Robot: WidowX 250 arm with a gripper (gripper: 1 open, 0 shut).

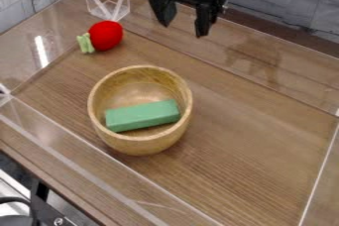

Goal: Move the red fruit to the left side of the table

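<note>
Red fruit lying on table far-left, well apart from gripper; gripper hanging spread wide, gripping nothing, seemingly above tabletop; wooden bowl holding green block nearer camera; nothing between fruit and gripper.

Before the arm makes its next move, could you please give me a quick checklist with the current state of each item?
1. End effector open, nothing between its fingers: ok.
2. Red fruit in view and uncovered, by the far left wall: ok.
3. End effector positioned over the fruit: not ok, it hangs to the fruit's right.
4. Wooden bowl with green block apart from the fruit: ok.
5. Fruit touching the clear wall: cannot tell.
</note>
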